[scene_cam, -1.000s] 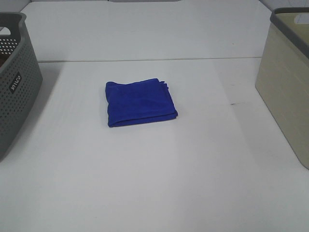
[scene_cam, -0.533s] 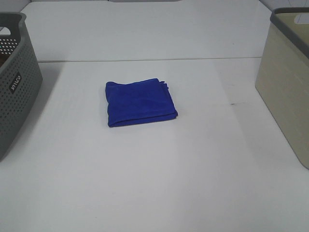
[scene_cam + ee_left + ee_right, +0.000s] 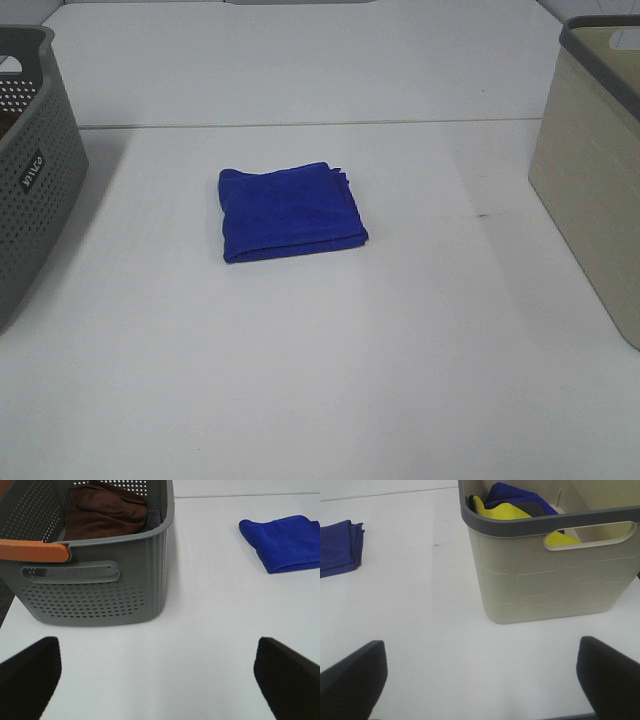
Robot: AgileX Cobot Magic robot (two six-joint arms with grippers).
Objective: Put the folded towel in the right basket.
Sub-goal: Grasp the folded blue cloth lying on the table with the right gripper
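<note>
A folded blue towel (image 3: 289, 211) lies flat on the white table, a little left of the middle; it also shows in the left wrist view (image 3: 284, 542) and the right wrist view (image 3: 339, 547). The beige right basket (image 3: 595, 170) stands at the right edge and holds yellow and blue cloths (image 3: 512, 507). My left gripper (image 3: 159, 680) is open and empty, near the grey basket, far from the towel. My right gripper (image 3: 481, 682) is open and empty, just in front of the beige basket (image 3: 545, 575). Neither arm shows in the exterior view.
A grey perforated basket (image 3: 30, 170) stands at the left edge; the left wrist view shows brown cloth (image 3: 107, 510) inside it and an orange handle (image 3: 32, 550). A seam (image 3: 300, 125) runs across the table behind the towel.
</note>
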